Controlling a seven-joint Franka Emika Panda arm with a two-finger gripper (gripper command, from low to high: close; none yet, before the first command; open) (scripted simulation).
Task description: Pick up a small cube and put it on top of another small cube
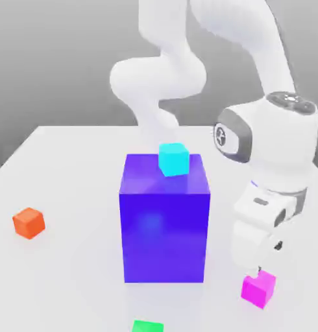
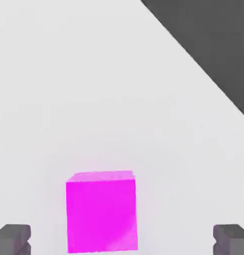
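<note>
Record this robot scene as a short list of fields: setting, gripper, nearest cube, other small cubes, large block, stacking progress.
setting: white tabletop
gripper: two-finger gripper, open, above the small magenta cube
nearest cube: small magenta cube, between the spread fingers in the hand view, not gripped
other small cubes: orange, green, cyan
large block: tall blue block, cyan cube on top
stacking progress: no small cube on another

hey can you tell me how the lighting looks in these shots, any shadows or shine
Exterior view: bright, even light; a soft bluish sheen on the big blue block's front. Hand view: the magenta cube has a paler top edge face and a faint pink tint on the table around it.
</note>
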